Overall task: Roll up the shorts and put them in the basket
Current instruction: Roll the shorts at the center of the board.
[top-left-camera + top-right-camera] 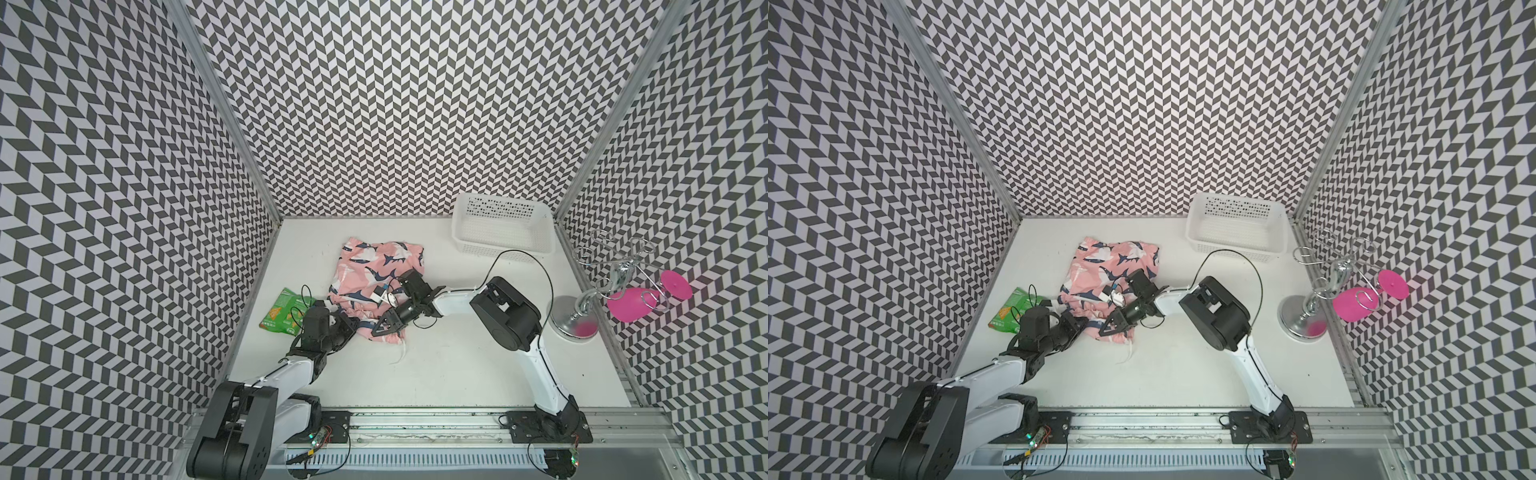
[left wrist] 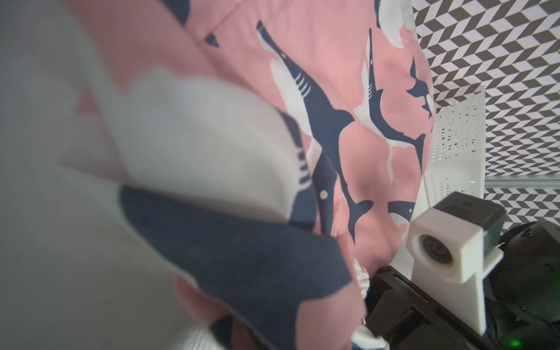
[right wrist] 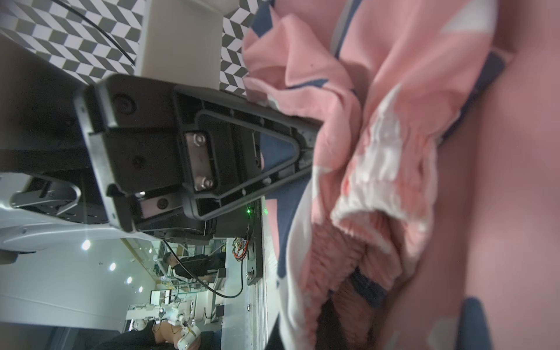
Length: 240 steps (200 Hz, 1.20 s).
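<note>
The shorts [image 1: 374,266] are thin, light, floppy cloth. They will drape and slide rather than hold a shape, so I judge a roll must start at the thicker gathered waistband [image 3: 372,188], the one part with enough body to pinch at both ends. The loose drawstring [image 1: 401,351] trails toward 6 o'clock and could snag.

In both top views the shorts lie crumpled on the desk [image 1: 457,365], toward 10 o'clock from its middle. The leg openings point to 12 o'clock and the waistband is at the 6 o'clock end, just beside a green snack bag [image 1: 280,311] at their 9 o'clock.

The left gripper [image 1: 352,322] reaches in low from 7 o'clock, its forearm nearly flat to the desk, and meets the waistband's 9 o'clock end. It is closed. The left wrist view is filled with blurred cloth pressed close to the lens, so it seems to be pinching fabric.

The right gripper [image 1: 382,328] comes across from 3 o'clock with its elbow raised and wrist bent down onto the waistband's other end. In the right wrist view one of its fingers [image 3: 248,145] lies tip-deep in the folds and the other is hidden, so I cannot tell how far apart they stand or whether they hold anything.
</note>
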Tool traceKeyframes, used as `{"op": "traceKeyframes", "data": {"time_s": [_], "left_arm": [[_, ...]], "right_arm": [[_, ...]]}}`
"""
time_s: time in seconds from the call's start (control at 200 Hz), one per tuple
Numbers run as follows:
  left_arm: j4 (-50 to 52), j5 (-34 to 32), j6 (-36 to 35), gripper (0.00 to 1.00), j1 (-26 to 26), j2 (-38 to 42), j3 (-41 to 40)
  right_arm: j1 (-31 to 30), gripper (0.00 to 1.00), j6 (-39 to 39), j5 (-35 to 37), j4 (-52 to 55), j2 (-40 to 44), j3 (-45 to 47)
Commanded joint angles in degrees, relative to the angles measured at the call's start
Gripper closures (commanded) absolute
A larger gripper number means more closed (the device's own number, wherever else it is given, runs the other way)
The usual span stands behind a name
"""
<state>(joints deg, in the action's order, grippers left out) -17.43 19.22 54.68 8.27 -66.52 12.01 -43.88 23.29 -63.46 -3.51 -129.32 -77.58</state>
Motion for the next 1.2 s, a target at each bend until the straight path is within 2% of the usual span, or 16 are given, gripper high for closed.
{"op": "traceKeyframes", "data": {"time_s": [0.0, 0.155, 0.29, 0.426, 0.546, 0.681, 0.901, 1.056, 1.082, 1.197], "left_arm": [[2.97, -1.94, -3.61, 1.00, -0.45, -1.87, 4.35], [7.51, 0.56, -5.90, 1.00, -0.42, -7.48, 8.48], [12.28, 2.21, -8.00, 1.00, -0.45, -13.03, 12.32], [14.95, 2.49, -8.70, 1.00, -0.47, -13.94, 14.08], [17.18, 2.60, -8.97, 1.00, -0.54, -12.97, 15.48], [18.80, 2.87, -9.15, 1.00, -0.64, -12.43, 16.45], [21.26, 3.44, -10.80, 1.00, -0.85, -12.32, 17.81], [21.74, 4.22, -11.34, 1.00, -1.34, -12.26, 18.31], [21.95, 4.25, -11.35, 1.00, -1.41, -12.26, 18.42], [22.17, 4.84, -11.61, 1.00, -1.60, -12.14, 18.72]], "right_arm": [[1.45, 0.77, -0.68, 3.07, -0.80, 6.93, 3.83], [1.78, 0.65, -7.08, 12.08, 3.56, 16.00, 7.95], [-0.51, 0.58, -15.21, 28.00, 8.42, 24.41, 10.94], [-8.92, 0.53, -24.78, 49.31, 9.34, 29.87, 12.88], [-17.75, 0.50, -32.27, 63.66, 1.99, 33.65, 17.56], [-23.38, 0.46, -39.60, 70.72, -7.43, 34.57, 21.60], [-26.57, 0.40, -50.91, 83.03, -15.09, 28.29, 21.65], [-26.88, 0.39, -54.58, 85.86, -16.48, 24.21, 21.33], [-26.95, 0.35, -54.95, 86.50, -16.95, 23.58, 21.57], [-27.45, 0.34, -57.51, 89.82, -18.74, 20.80, 21.33]]}}
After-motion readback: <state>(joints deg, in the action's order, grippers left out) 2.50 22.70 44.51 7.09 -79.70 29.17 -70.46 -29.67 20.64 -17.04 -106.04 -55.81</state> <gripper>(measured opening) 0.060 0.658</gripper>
